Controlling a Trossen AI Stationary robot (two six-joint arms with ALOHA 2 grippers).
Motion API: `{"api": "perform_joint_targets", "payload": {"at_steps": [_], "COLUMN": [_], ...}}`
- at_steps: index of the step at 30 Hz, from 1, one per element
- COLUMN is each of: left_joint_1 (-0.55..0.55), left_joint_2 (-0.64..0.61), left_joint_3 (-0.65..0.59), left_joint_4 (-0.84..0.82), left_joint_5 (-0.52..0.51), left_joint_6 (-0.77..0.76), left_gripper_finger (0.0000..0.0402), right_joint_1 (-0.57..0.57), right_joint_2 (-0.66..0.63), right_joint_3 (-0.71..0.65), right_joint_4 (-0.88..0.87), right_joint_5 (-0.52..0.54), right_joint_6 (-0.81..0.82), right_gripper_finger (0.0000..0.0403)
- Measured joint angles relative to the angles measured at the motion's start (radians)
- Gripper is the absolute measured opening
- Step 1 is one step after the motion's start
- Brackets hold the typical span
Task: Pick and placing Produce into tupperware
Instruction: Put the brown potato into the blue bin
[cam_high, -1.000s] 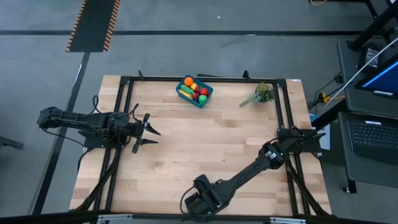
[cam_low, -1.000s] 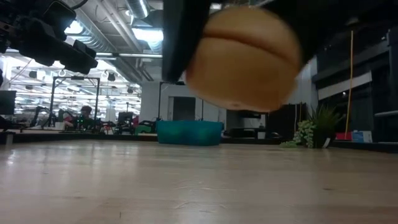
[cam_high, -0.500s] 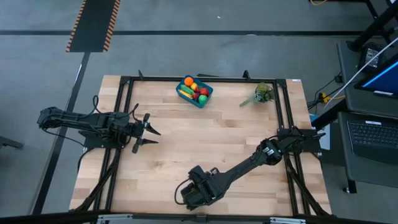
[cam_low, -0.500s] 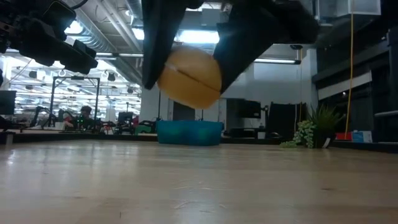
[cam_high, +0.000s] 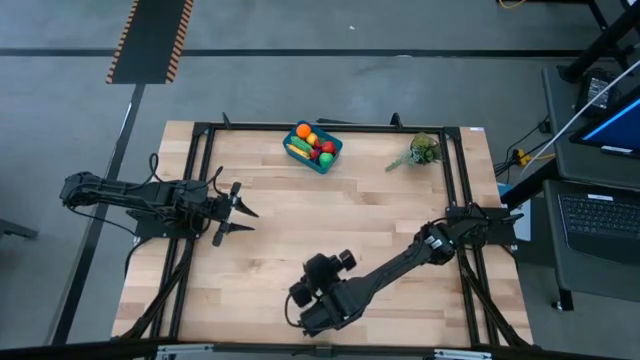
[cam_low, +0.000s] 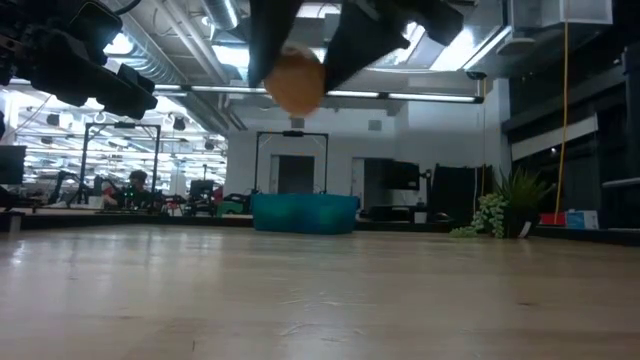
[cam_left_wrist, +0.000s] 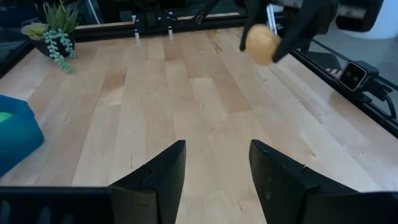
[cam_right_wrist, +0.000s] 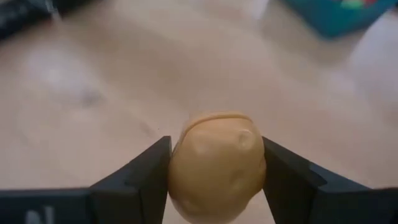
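While its jaws clamp the tan potato (cam_right_wrist: 216, 163), the right gripper (cam_right_wrist: 214, 180) has risen higher above the table (cam_high: 270, 230)

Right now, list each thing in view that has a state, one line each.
Toy potato: clamped between the right gripper's fingers, lifted clear of the table.
Right gripper: shut on the toy potato, above the table's near side.
Left gripper: fingers apart, holding nothing, waiting at the left side.
Blue tupperware: uncovered, several produce pieces inside.
Potted plant: standing upright on the table.
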Motion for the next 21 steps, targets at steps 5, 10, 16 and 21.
{"api": "perform_joint_targets", "payload": {"at_steps": [5, 10, 16, 21], "left_joint_1": [0.0, 0.0, 0.0, 0.0], "left_joint_2": [0.0, 0.0, 0.0, 0.0], "left_joint_3": [0.0, 0.0, 0.0, 0.0], "left_joint_4": [0.0, 0.0, 0.0, 0.0], "left_joint_5": [0.0, 0.0, 0.0, 0.0], "left_joint_6": [0.0, 0.0, 0.0, 0.0], "left_gripper_finger": [0.017, 0.017, 0.017, 0.017], "right_joint_1": [0.0, 0.0, 0.0, -0.012], "right_joint_2": [-0.002, -0.002, -0.002, -0.002], "right_joint_3": [0.001, -0.006, -0.006, -0.006], "right_joint_4": [-0.004, -0.03, -0.097, -0.18], "right_joint_5": [0.177, 0.322, 0.351, 0.382], "right_joint_6": [0.016, 0.083, 0.127, 0.141], "right_gripper_finger": [0.0209, 0.0209, 0.0209, 0.0209]}}
